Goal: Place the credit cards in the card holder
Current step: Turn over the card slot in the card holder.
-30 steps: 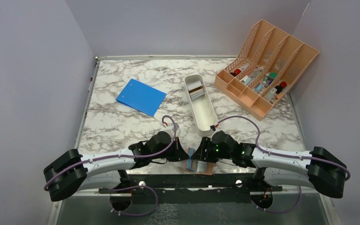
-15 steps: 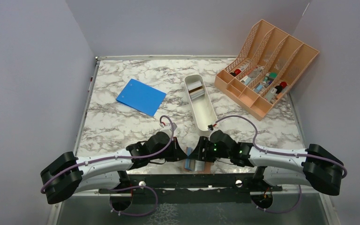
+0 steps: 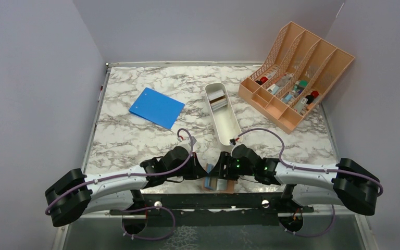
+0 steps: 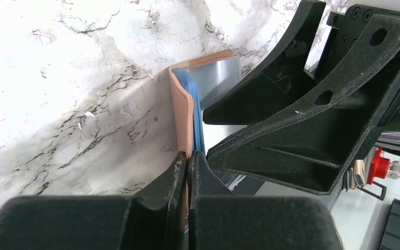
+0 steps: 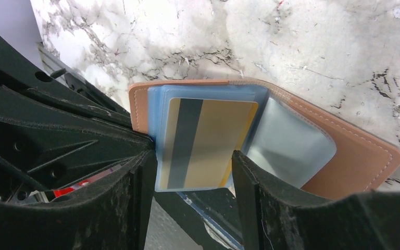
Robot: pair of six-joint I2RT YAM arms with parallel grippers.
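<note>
Item: card holder (image 5: pixel 354 151), brown leather-like cover with pale blue clear sleeves (image 5: pixel 291 146) inside, lying opened at the near edge of the marble table (image 3: pixel 135 135), between the two arms. Contents: one gold card (image 5: pixel 208 140) with a dark stripe, seated in the front sleeve. What look like spare cards (image 3: pixel 218 100) lie well apart at the far end of the white tray (image 3: pixel 228 125), too small to tell apart. Left gripper (image 4: pixel 188 166): clenched on the edge of one cover flap, standing it upright off the table. Right gripper (image 5: pixel 192 156): jaws spread, one finger on each side of the sleeved card, no grip evident. Handling, by judgement: holder light and floppy, hinging freely at the fold, likely to slide on the smooth marble unless pinned. Sleeves thin, slack and slippery, prone to buckle or close up if pushed end-on. Cards stiff, thin and slick, hard to lift from a flat surface. Best hold: cover pinched at its stitched outer edge, clear of the sleeve mouths. Card taken by its two long edges and fed in short end first.
</note>
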